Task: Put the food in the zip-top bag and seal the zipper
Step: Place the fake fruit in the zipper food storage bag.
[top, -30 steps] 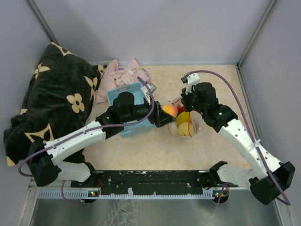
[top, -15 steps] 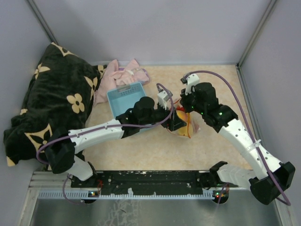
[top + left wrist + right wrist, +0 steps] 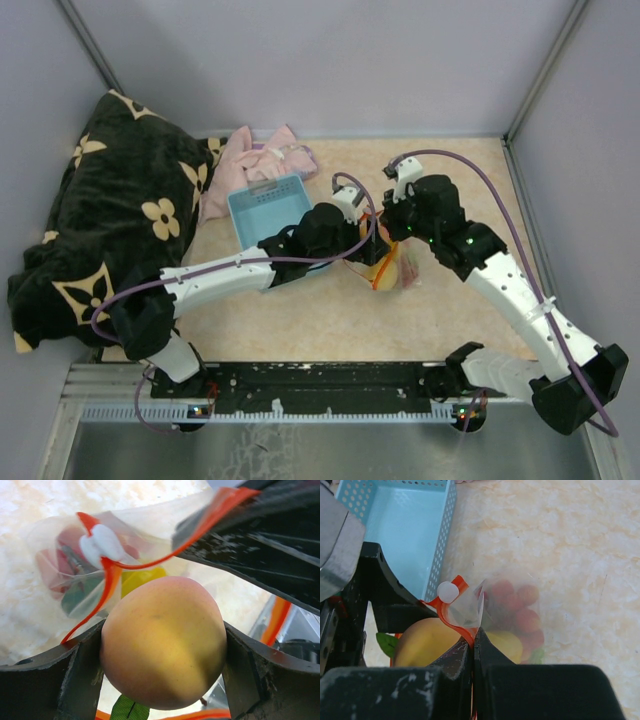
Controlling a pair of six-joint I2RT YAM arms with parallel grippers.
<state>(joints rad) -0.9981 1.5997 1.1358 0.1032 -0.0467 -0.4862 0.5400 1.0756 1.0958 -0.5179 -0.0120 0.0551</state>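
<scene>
My left gripper [image 3: 162, 655] is shut on the orange peach [image 3: 162, 642] and holds it at the mouth of the clear zip-top bag [image 3: 512, 610]. In the top view the left gripper [image 3: 372, 262] is over the bag [image 3: 400, 270]. My right gripper [image 3: 474, 639] is shut on the bag's red-orange zipper strip [image 3: 451, 617] and holds that edge up. The white slider [image 3: 446, 591] shows beside it, and also in the left wrist view [image 3: 102, 542]. Red berries [image 3: 520, 610], a yellow piece [image 3: 505, 645] and a green piece lie inside the bag.
The light-blue basket [image 3: 262, 205] stands left of the bag, partly under my left arm; it shows bare inside in the right wrist view [image 3: 405, 535]. A pink cloth [image 3: 255, 155] and a dark flowered pillow [image 3: 110, 210] lie at the back left. Grey walls bound the table.
My left gripper has lowered the peach to the bag's mouth. The right gripper has kept its hold on the bag's edge.
</scene>
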